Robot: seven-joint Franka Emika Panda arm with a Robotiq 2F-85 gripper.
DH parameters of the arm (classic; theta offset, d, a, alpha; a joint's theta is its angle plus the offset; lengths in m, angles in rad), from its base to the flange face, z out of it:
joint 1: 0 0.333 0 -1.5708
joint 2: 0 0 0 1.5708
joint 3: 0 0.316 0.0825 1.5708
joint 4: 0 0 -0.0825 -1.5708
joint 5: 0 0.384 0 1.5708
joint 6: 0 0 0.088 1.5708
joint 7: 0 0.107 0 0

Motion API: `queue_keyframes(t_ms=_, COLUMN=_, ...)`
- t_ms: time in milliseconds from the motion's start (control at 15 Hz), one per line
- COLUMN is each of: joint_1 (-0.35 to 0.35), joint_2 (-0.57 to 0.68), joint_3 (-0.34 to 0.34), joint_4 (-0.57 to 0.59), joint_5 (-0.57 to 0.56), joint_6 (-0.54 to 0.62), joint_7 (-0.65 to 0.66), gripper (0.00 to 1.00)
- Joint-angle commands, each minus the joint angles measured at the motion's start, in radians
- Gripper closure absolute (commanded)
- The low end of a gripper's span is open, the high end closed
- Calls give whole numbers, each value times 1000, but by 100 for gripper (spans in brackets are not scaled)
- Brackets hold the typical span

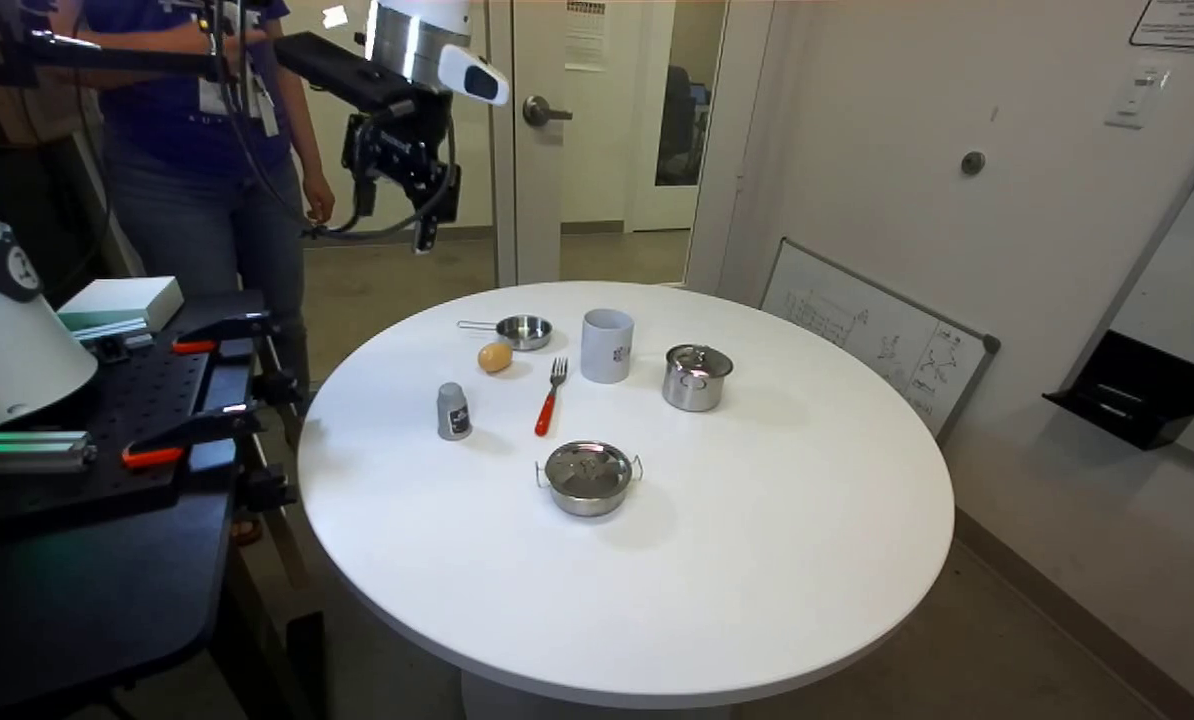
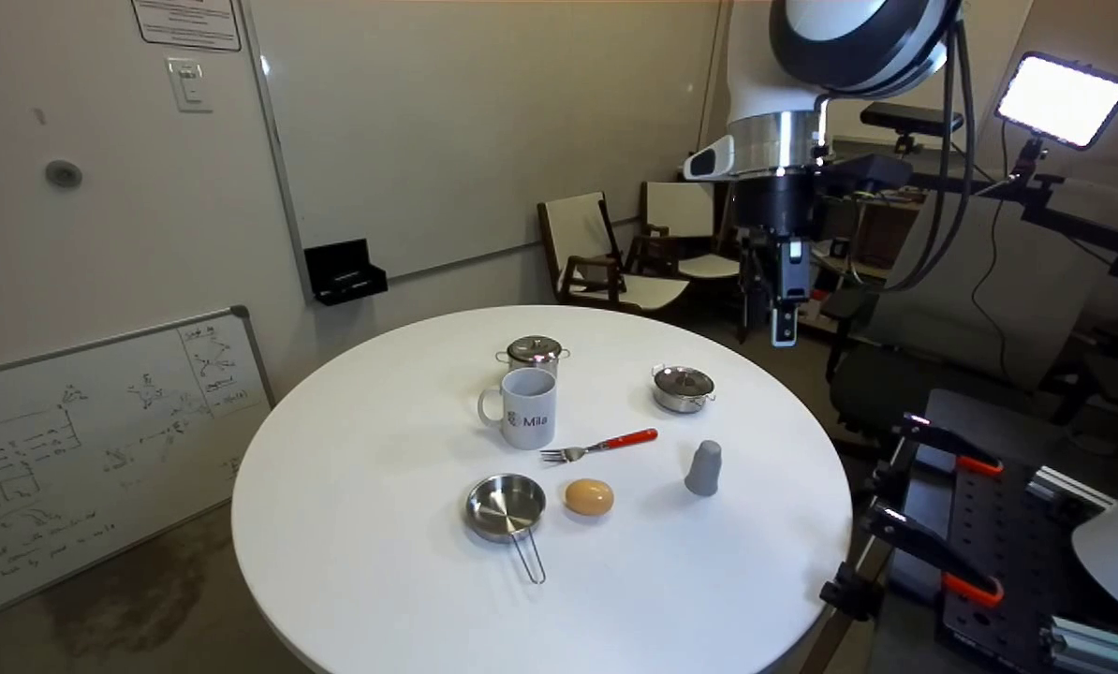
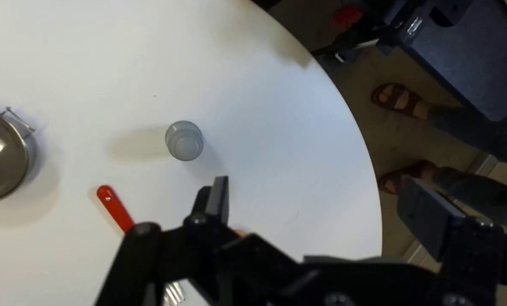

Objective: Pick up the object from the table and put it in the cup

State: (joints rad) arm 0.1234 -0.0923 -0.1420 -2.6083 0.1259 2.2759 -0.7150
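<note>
Shiny metal pan (image 2: 506, 510), smooth ceramic-looking mug (image 2: 533, 412), matt grey object (image 2: 704, 471), plastic-looking fork handle (image 2: 631, 438), smooth tabletop (image 2: 381, 543)

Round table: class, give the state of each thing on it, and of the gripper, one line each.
Gripper: open, nothing held
Grey stubby object: standing upright
White mug: upright, uncovered
Tall pot: lidded
Low pot: lidded
Small pan: uncovered
Fork: lying flat
Tan egg: on its side

In the wrist view, hides most of the egg (image 3: 239, 233) and part of the fork (image 3: 115, 208) behind the gripper (image 3: 319, 206); crops the lidded pan (image 3: 1, 157) at left. In an exterior view, conceals the handle of the mug (image 1: 602, 348); leaves whiteboard writing (image 1: 822, 315) illegible.
</note>
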Motion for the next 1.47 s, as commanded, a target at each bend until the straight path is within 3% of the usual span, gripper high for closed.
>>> queue_keyframes(t_ms=0, joint_1=-41, joint_2=28, joint_3=46, joint_4=15, joint_5=9, joint_6=-1, joint_7=-22, gripper=0)
queue_keyframes(t_ms=267, joint_1=-44, joint_2=55, joint_3=51, joint_4=38, joint_5=9, joint_6=-1, joint_7=-38, gripper=0)
queue_keyframes(t_ms=600, joint_1=-86, joint_2=94, joint_3=65, joint_4=-26, joint_5=29, joint_6=174, joint_7=-13, gripper=0)
queue_keyframes(t_ms=1067, joint_1=-157, joint_2=307, joint_3=107, joint_4=-11, joint_5=89, joint_6=323, joint_7=-50, gripper=0)
queue_keyframes(t_ms=1400, joint_1=-225, joint_2=428, joint_3=159, joint_4=49, joint_5=49, joint_6=358, joint_7=-36, gripper=0)
